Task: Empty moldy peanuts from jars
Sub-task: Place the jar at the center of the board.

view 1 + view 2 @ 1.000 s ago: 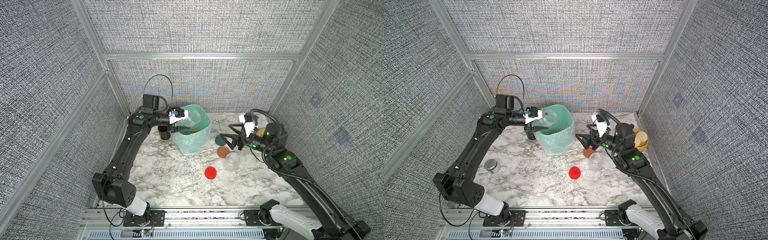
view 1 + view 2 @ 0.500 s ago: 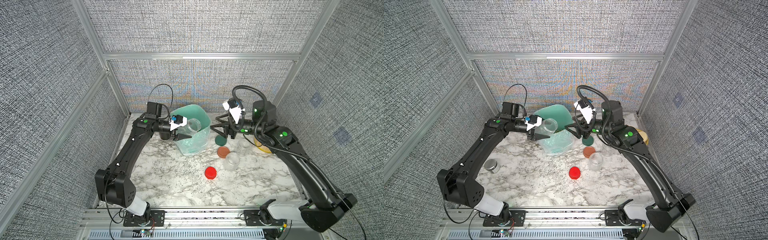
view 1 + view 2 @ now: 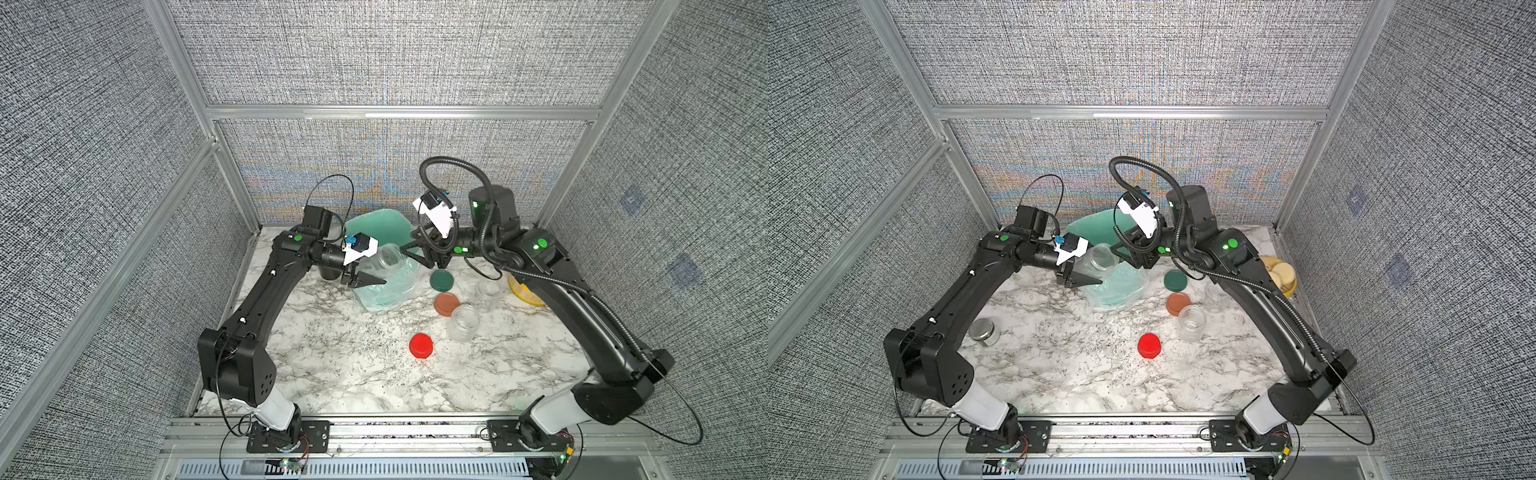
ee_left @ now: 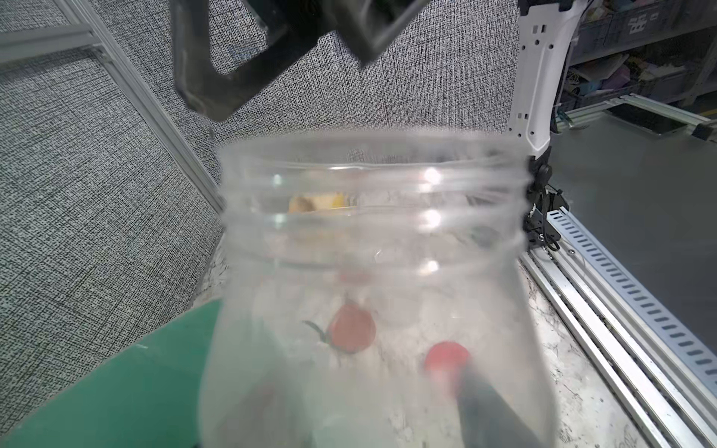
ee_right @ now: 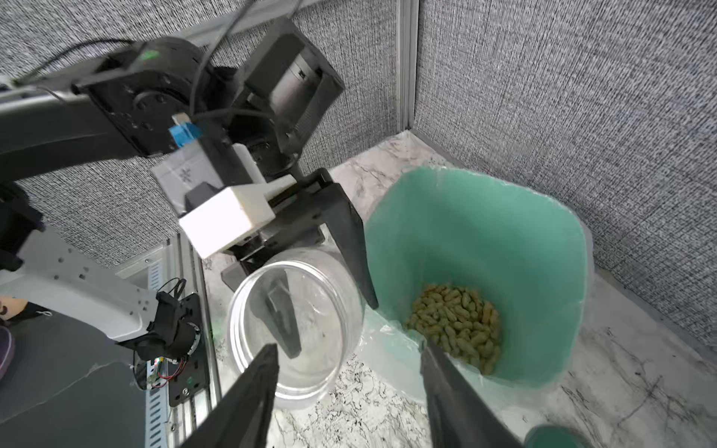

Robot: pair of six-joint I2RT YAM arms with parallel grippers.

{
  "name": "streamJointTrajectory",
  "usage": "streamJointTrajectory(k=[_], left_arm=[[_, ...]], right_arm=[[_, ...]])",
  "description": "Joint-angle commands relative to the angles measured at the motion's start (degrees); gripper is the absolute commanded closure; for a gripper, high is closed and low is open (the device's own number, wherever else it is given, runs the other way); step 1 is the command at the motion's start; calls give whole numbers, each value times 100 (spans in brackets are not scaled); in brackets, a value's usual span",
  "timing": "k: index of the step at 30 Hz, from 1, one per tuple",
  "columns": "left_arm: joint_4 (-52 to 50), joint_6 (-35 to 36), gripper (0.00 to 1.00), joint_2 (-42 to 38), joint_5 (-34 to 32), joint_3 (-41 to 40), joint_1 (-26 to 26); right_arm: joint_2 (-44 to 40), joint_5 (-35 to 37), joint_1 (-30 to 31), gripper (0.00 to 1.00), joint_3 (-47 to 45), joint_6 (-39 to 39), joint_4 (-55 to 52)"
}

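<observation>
— Where do we stand with the last jar?

— Our left claw (image 5: pixel 333 329) is clenched on the held jar (image 3: pixel 391 259), one finger outside the wall and the other showing through the clear plastic. We see nothing inside it. It hangs above the surface (image 3: pixel 353 365), just beside the green-lined bin (image 5: pixel 477 217), where the moldy peanuts (image 5: pixel 456 326) lie heaped at the bottom.

— And our right claw?

— The right claw (image 5: pixel 348 345) is open but closing, fingers apart with nothing between them, facing the left one.

— What does the next move turn on?

— The jar's long axis runs roughly from claw to claw, mouth toward the right claw, so we look straight down into it from that wrist. But the jar sits off to the left arm's side of the gap, not inside it. If this is a hand-over, we judge the right claw must shift across before it closes on the rim.

— And the rest?

— The two standing jars (image 3: pixel 462 322) are open and look empty, near the red lid (image 3: pixel 421 345), terracotta lid (image 3: pixel 446 303) and green lid (image 3: pixel 441 279). We reckon the task is nearly finished.
</observation>
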Motion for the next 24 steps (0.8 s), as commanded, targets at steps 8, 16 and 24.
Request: streamJointTrajectory(k=[8,16,24], left_arm=[[-209,72,100,39,-52,16,-30],[-143,79,100,36,-56,-17,-39],[140,-105,89,40,-128,-96,-41]], right_arm=[[371,563,349,50,435,-301,-692],[762,533,429,74,753,-308,-1052],[745,299,451,96,716,-266,-944]])
